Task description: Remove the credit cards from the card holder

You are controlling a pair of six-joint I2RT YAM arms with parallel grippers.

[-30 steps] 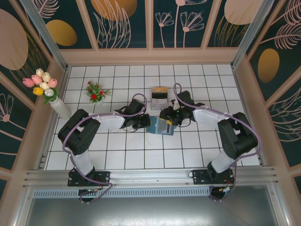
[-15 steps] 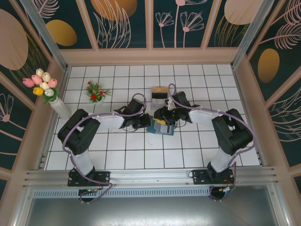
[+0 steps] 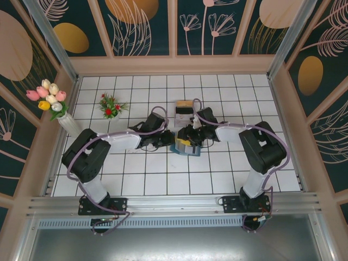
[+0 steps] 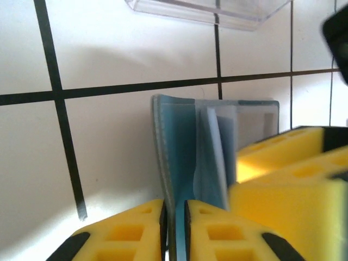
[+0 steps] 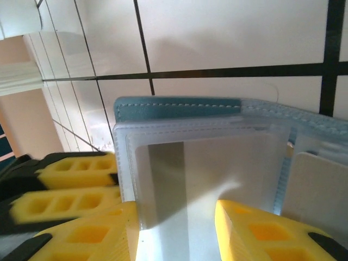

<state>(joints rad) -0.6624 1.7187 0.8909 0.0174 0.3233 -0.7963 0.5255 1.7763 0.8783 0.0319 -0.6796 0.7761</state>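
**Item 1. Card holder** (image 5: 176, 107). Teal, folded open on the white tiled table (image 3: 163, 179). In the top view it sits at the centre, between my two wrists and just below the grey stand (image 3: 184, 111). In the right wrist view its stitched teal edge runs across mid-frame, with clear inner sleeves beneath it.

**Item 2. Credit card** (image 5: 318, 190). Pale, at the lower right of the right wrist view, seated in an inner pocket. A greyish panel shows through the centre sleeve; I cannot tell whether that is a card.

**Item 3. My left gripper** (image 4: 174, 223). At the bottom of the left wrist view, its yellow fingers (image 4: 119, 234) stand a narrow slot apart. One teal cover leaf, seen edge-on, sits in that slot. I cannot tell whether my pads press on it.

**Item 4. My right gripper** (image 5: 176, 228). At the bottom of the right wrist view, the jaws are partway apart over the clear sleeve. They hold nothing that I can make out.

**Item 5. Surroundings.** A vase of tulips (image 3: 51, 100) stands at the left edge of the top view. A red flower sprig (image 3: 110, 106) stands in a small white pot to its right.
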